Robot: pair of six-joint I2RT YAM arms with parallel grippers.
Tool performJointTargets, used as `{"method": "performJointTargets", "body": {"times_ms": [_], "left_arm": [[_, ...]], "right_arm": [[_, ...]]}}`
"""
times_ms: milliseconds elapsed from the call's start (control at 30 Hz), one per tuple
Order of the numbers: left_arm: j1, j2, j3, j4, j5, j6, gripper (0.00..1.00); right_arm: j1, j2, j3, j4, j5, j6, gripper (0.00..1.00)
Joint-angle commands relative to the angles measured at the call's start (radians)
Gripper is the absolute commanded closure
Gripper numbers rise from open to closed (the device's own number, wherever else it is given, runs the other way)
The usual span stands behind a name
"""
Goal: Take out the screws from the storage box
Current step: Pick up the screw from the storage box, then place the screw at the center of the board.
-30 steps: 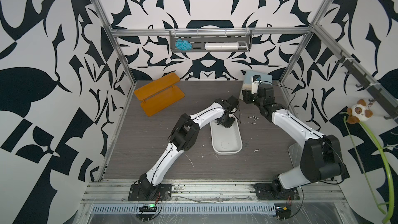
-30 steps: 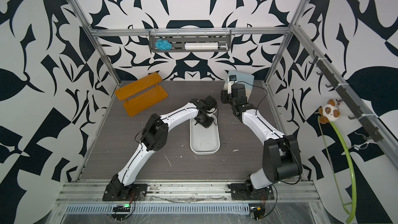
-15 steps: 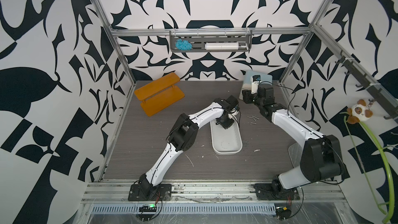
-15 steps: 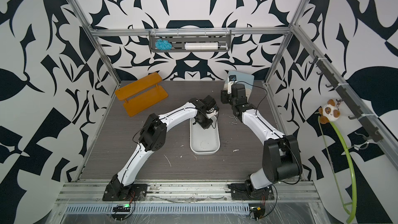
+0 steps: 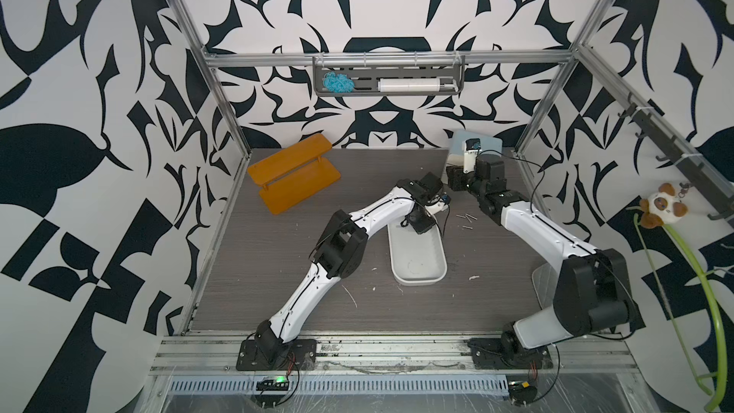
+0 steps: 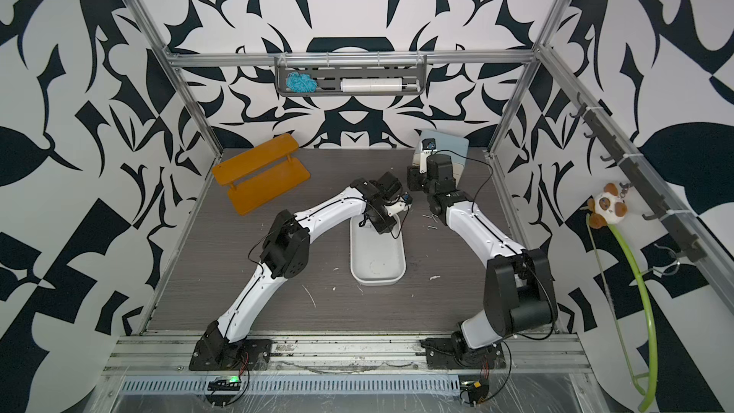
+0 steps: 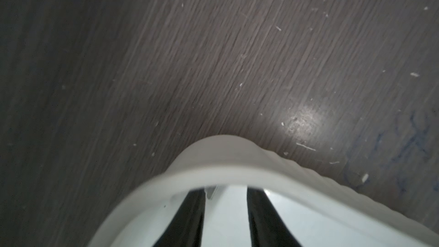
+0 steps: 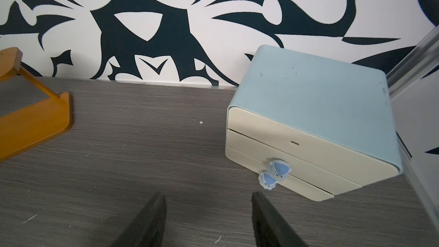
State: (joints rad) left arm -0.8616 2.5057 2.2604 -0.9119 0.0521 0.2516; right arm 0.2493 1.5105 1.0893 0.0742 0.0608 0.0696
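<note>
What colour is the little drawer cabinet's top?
Light blue top, clearest in the right wrist view.

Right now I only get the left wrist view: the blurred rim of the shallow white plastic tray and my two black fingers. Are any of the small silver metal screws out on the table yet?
Observer: Yes, a few small silver screws lie on the dark wood-grain table, between the shallow white tray and the right arm.
Operator: Right gripper?
Observer: The right gripper hangs open and empty over the table, facing the cream drawer cabinet with a light-blue top, apart from the tray.
</note>
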Motion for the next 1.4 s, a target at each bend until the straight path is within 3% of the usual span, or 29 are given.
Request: {"method": "performJointTargets", "body": {"times_ms": [0,200,300,333,367,700,933,1200,1367], "left_arm": [[-0.004,0.060,0.022,-0.020,0.048,0.049,0.66],[0.000,0.086,0.021,-0.038,0.102,0.063,0.69],[0.004,0.090,0.027,-0.070,0.151,0.035,0.84],[0.004,0.092,0.024,-0.080,0.156,0.030,0.99],[0.004,0.089,0.016,-0.082,0.156,0.025,1.00],[0.004,0.075,-0.011,-0.103,0.104,-0.020,1.00],[0.003,-0.228,-0.218,0.082,0.134,-0.094,1.00],[-0.001,-0.361,-0.240,0.048,0.048,-0.158,1.00],[0.004,-0.485,-0.369,0.083,-0.045,-0.206,1.00]], "right_arm": [[-0.004,-0.016,0.018,0.041,-0.008,0.016,0.38],[-0.004,-0.013,0.018,0.039,-0.010,0.016,0.38],[-0.003,-0.015,0.017,0.041,-0.009,0.015,0.38],[-0.004,-0.014,0.018,0.041,-0.010,0.015,0.38],[-0.004,-0.015,0.017,0.041,-0.010,0.015,0.38],[-0.004,-0.018,0.014,0.044,-0.012,0.015,0.38],[-0.003,-0.018,0.014,0.048,-0.013,0.015,0.38],[-0.003,-0.017,0.014,0.049,-0.016,0.016,0.38],[-0.003,-0.016,0.013,0.054,-0.024,0.019,0.38]]}}
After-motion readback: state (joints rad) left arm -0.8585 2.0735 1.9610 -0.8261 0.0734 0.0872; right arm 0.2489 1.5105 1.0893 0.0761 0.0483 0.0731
